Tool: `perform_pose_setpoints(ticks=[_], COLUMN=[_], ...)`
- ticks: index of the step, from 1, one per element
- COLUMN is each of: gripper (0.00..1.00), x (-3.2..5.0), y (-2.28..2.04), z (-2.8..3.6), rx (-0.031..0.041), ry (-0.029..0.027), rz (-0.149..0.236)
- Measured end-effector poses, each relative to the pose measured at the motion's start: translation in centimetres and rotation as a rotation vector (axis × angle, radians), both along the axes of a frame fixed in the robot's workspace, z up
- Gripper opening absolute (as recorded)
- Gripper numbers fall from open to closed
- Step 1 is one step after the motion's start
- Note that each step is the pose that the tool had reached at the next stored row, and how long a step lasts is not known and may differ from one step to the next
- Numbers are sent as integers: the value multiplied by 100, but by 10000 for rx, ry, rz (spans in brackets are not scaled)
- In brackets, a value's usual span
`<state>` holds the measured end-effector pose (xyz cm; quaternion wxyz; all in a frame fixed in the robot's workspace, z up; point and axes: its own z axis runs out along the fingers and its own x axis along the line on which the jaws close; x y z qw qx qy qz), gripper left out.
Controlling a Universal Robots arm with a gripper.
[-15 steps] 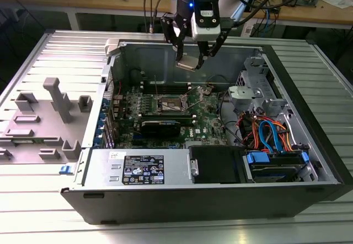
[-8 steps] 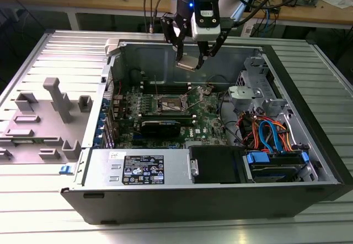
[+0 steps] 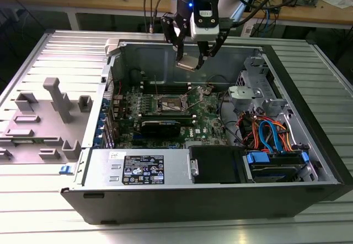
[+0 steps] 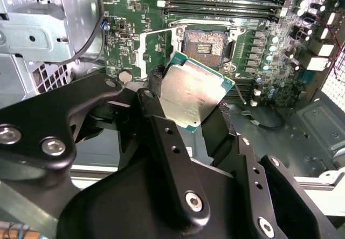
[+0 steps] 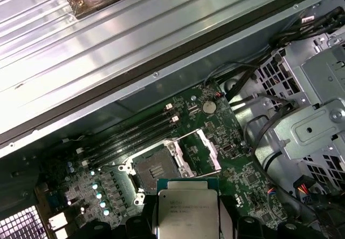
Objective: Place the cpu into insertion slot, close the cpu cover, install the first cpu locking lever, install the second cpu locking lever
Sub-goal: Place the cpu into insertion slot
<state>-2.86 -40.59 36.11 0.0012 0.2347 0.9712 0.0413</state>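
My gripper (image 3: 190,60) hangs above the open computer case, near its back wall, and is shut on the cpu (image 3: 186,64). The cpu (image 4: 194,90) is a flat square silver chip with a green edge, held tilted between the two black fingers (image 4: 156,77). The insertion slot (image 4: 205,45) lies bare on the green motherboard below, a short way off from the chip. In the first wrist view the cpu (image 5: 187,212) sits just off the insertion slot (image 5: 153,171). The cpu cover (image 5: 207,150) is swung open beside the slot.
Long black RAM slots (image 4: 221,1) run along one side of the socket. A metal drive cage (image 5: 302,104) with cables stands at the exterior view's right. The power supply (image 3: 140,169) fills the left part of the case's front. A grey plastic fixture (image 3: 49,112) lies on the table, left of the case.
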Motion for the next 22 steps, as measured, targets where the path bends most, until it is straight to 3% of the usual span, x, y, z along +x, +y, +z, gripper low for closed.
perform_pose_setpoints(ticks=[18, 22], gripper=[54, 54], x=[0, 0], y=[0, 0], z=[-38, -46], rx=[-6, -7], ry=[0, 1], rz=[-3571, -4141])
